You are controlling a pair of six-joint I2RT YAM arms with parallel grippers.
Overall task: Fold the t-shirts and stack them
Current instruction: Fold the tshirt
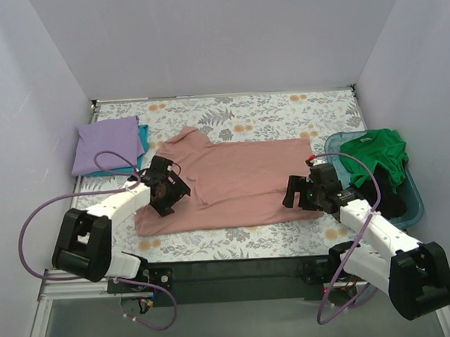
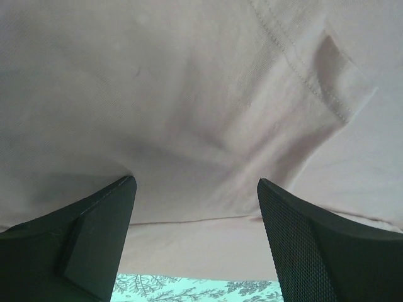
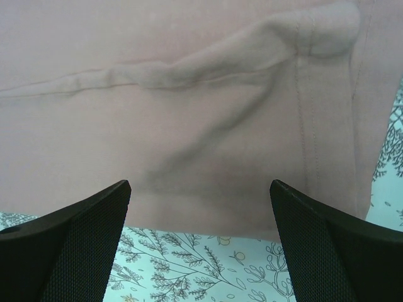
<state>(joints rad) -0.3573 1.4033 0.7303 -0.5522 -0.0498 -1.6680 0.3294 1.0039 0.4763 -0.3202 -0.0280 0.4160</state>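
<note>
Currently 1 pink t-shirt (image 1: 233,183) lies spread flat across the middle of the floral table (image 1: 282,106), with its neck end toward the far left and its hem end toward the right.

Left gripper (image 1: 166,187): low over the shirt's left part, close to its near-left corner. Jaws stand wide apart. In the wrist view the 2 fingers (image 2: 88,233) are spread, and pink cloth fills the gap between them. A stitched sleeve hem shows at upper right. Nothing is held. Whether the tips touch the cloth cannot be told.

Right gripper (image 1: 304,191): at the shirt's right end, by the near corner. Jaws are even wider apart. The fingers (image 3: 327,239) straddle the near hem, and floral surface shows between them on the near side. A soft ridge of cloth runs across beyond the tips. Nothing is clamped.

Other shirts:
- A lavender t-shirt (image 1: 108,144) lies folded at the far left.
- It rests on a teal t-shirt (image 1: 143,132), of which only the right edge shows.
- A green t-shirt (image 1: 377,151) is heaped in the teal plastic tub (image 1: 413,197) at the right.
- A black t-shirt (image 1: 383,195) is bunched just nearer in the same tub.
</note>
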